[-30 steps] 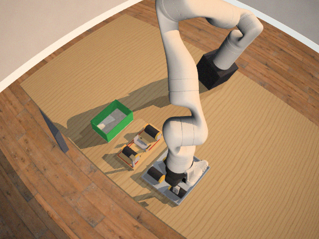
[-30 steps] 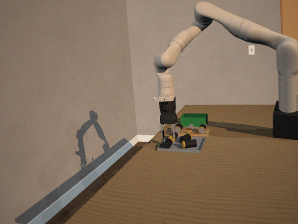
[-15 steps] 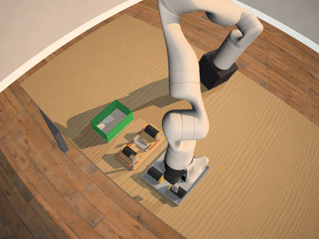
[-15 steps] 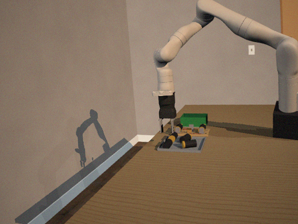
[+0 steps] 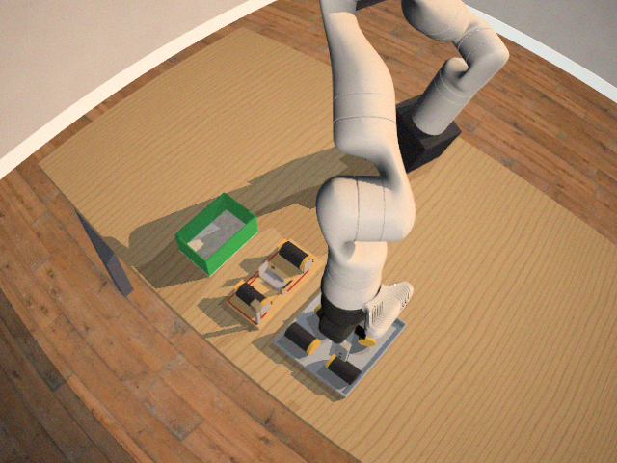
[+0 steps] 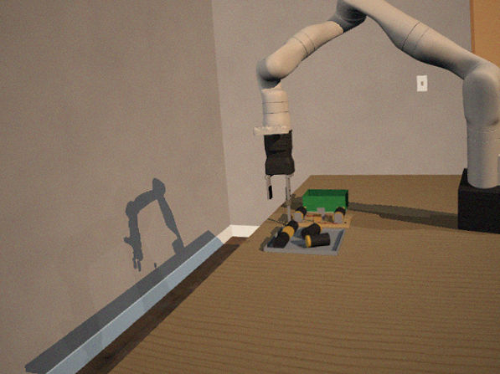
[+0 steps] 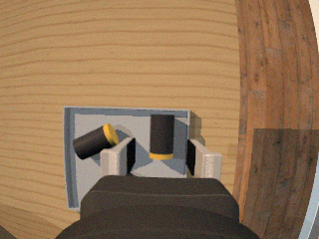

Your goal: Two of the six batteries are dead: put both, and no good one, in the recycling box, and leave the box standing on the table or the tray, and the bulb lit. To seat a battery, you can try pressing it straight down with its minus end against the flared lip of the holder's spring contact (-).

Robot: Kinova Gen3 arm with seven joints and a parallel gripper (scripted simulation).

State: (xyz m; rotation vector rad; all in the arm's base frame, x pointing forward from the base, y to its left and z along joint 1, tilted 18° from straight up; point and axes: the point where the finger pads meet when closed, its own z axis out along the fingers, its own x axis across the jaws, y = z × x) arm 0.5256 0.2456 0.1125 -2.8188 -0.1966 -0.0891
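My gripper (image 6: 279,195) (image 7: 160,150) is open and empty above the grey tray (image 5: 378,356) (image 6: 301,251) (image 7: 70,164). In the wrist view, a black battery (image 7: 161,134) (image 5: 344,369) (image 6: 281,239) with a yellow end lies below and between the fingers. Another battery (image 7: 94,142) (image 6: 318,239) lies slanted. A third battery (image 5: 299,338) (image 6: 291,226) and a fourth battery (image 6: 311,230) also lie in the tray. The wooden holder (image 5: 279,297) (image 6: 339,213) bears two batteries, one battery (image 5: 253,295) (image 6: 300,212) and another battery (image 5: 294,255). I cannot make out whether the bulb is lit.
The green recycling box (image 5: 233,254) (image 6: 324,201) stands upright beyond the holder; no battery shows inside it. A dark slab (image 5: 107,257) shows near the table's edge. The arm's black base (image 5: 426,139) (image 6: 483,202) stands on the far side of the table.
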